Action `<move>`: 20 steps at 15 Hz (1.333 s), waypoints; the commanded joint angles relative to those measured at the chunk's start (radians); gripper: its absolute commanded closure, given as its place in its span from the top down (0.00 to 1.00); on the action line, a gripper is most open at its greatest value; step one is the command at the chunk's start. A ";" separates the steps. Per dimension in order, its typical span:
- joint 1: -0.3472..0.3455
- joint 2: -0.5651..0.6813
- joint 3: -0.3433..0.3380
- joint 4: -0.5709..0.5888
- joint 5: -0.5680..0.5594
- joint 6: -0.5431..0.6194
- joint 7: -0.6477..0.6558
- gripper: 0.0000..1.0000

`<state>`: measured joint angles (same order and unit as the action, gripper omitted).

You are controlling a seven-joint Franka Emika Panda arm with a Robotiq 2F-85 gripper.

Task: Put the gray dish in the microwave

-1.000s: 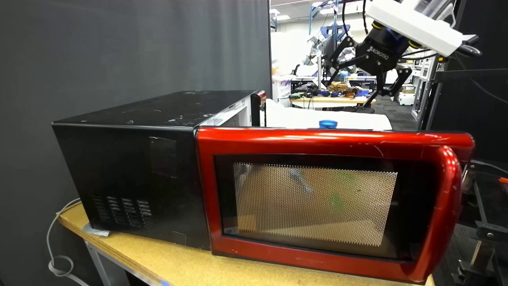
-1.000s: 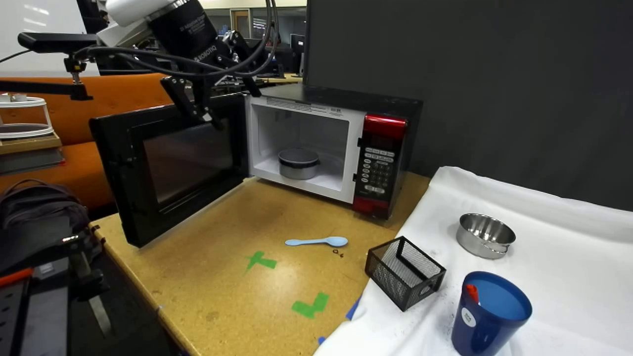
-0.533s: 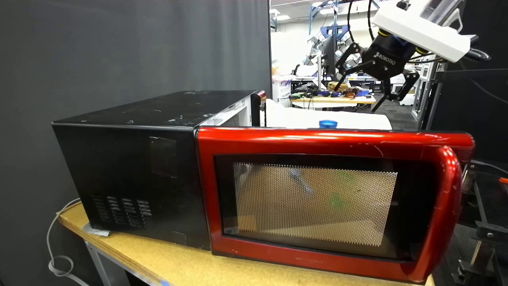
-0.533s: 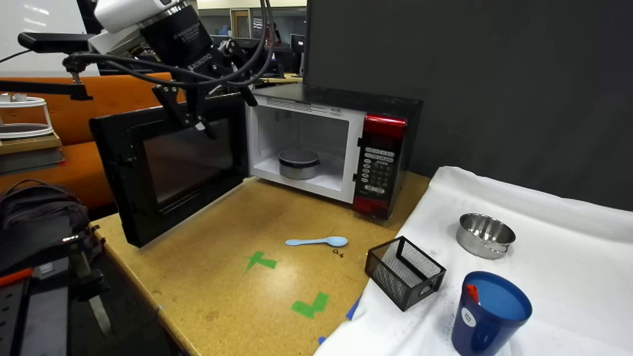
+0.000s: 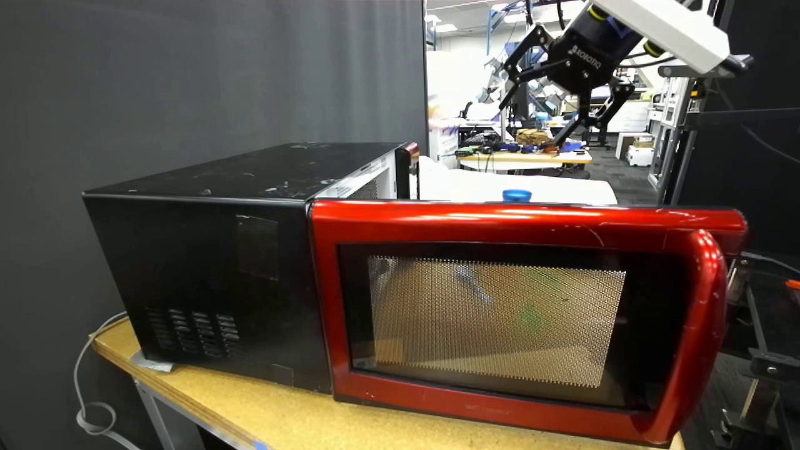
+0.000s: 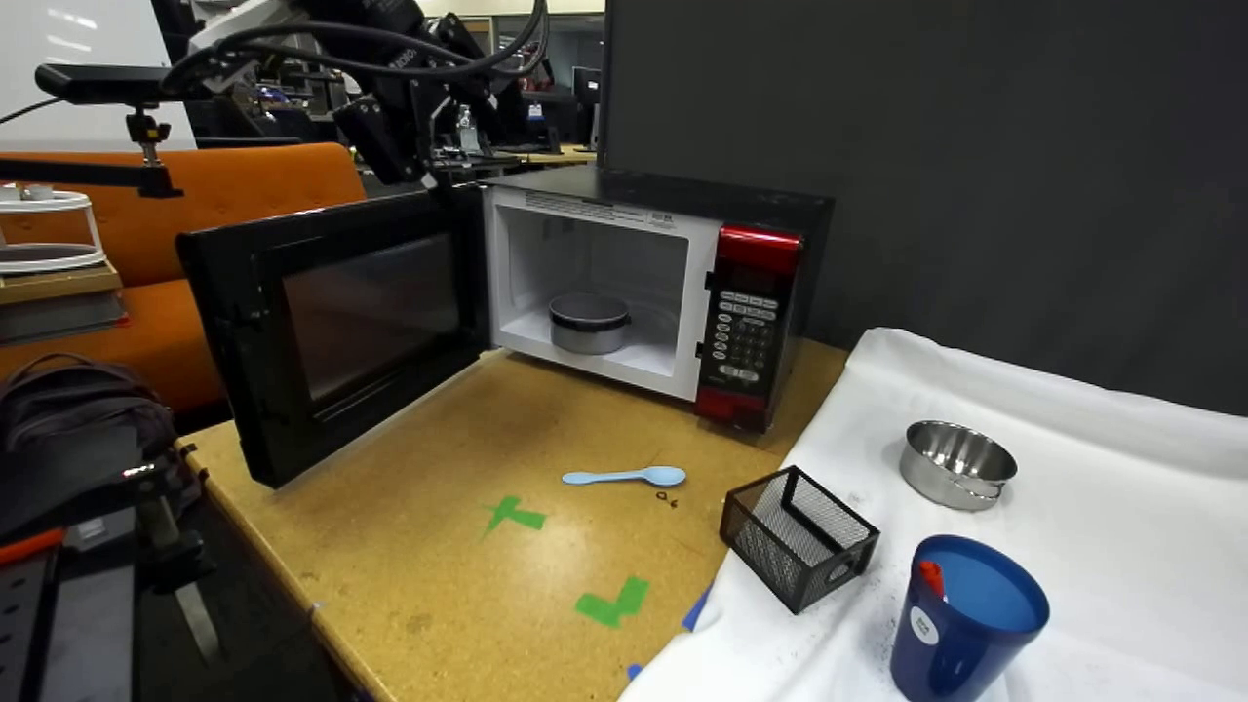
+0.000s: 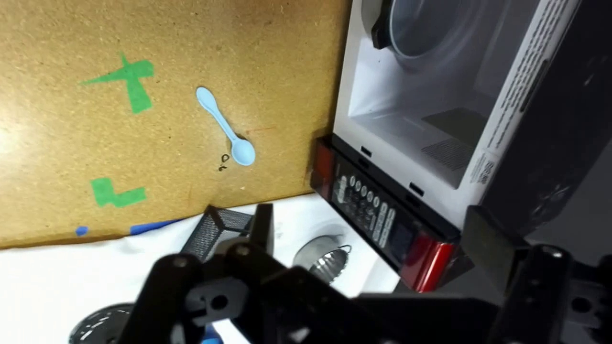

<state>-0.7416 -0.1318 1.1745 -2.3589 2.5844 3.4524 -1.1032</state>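
The gray dish [image 6: 589, 327] stands upright inside the microwave [image 6: 749, 327], near the front of its floor. In the wrist view, the dish [image 7: 420, 26] is cut by the top edge and shows a pale rim and a dark tab. The microwave also shows in an exterior view [image 5: 206, 269], where it hides the dish. Its door [image 6: 366, 322] stands wide open. My gripper [image 5: 531, 122] is open and empty, above the door's top edge and outside the oven. In the wrist view, the fingers [image 7: 373, 227] are wide apart with nothing between them.
A light blue spoon [image 6: 629, 477] lies on the wooden table [image 6: 429, 575]. A black mesh basket [image 6: 799, 538], a steel bowl [image 6: 957, 466] and a blue cup [image 6: 960, 624] with something red inside stand on the white cloth [image 6: 1150, 546]. The open door borders the table's far left.
My open gripper dipped slightly, then rose higher above the microwave door, shifting left in an exterior view. The dish, door and other objects have not moved.
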 commanded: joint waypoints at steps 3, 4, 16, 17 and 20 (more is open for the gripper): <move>0.095 0.041 -0.044 0.028 -0.072 0.009 -0.225 1.00; 0.112 0.050 -0.055 0.036 -0.090 0.013 -0.261 1.00; 0.155 0.103 -0.157 0.033 -0.090 0.014 -0.601 1.00; 0.152 0.102 -0.160 0.033 -0.078 0.014 -0.607 1.00; 0.139 0.086 -0.140 0.009 -0.114 -0.001 -0.554 1.00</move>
<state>-0.6024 -0.0459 1.0345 -2.3497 2.4706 3.4515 -1.6572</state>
